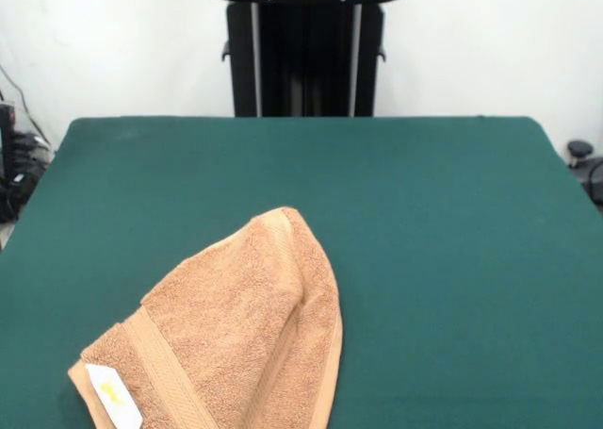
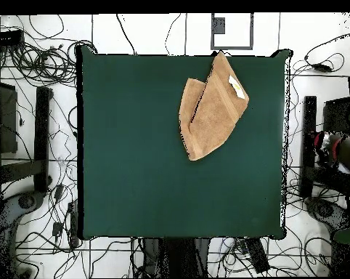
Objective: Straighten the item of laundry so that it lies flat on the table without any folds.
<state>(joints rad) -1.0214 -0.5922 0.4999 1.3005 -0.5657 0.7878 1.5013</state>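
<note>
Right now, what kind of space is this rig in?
Likely a robotics lab or test cell: a green felt-covered table with a robot pedestal at its far side, loose cables sprawled over the white floor around it, and one folded towel as test object.

Even, bright, diffuse light falls across both views; the towel point(image 1: 231, 339) casts only a faint soft shadow on the green surface point(image 1: 443, 222), with no glare.
</note>
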